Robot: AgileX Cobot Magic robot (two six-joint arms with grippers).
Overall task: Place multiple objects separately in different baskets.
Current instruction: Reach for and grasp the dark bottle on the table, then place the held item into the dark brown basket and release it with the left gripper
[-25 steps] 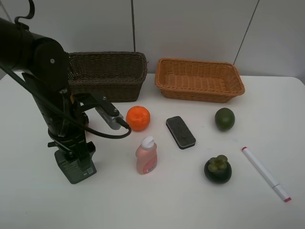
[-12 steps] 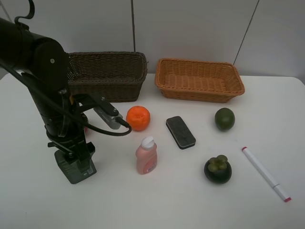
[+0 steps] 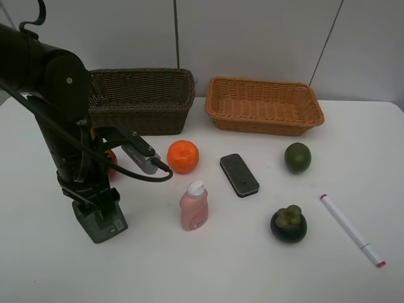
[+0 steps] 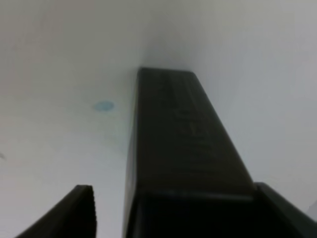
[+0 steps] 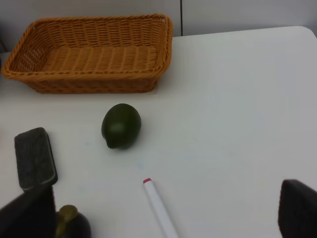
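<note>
My left gripper (image 4: 178, 210) straddles the pump bottle (image 4: 183, 144), half closed; grip unclear. Right gripper (image 5: 161, 210) wide open, empty.

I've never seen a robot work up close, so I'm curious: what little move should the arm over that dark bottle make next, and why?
Probably close the left gripper fully on the dark green pump bottle before any lift. In the left wrist view the bottle stands between the fingers, but a strip of table shows beside one finger, so the grip looks unfinished.

White table (image 3: 208, 271), pale panelled wall (image 3: 252, 38)
</note>
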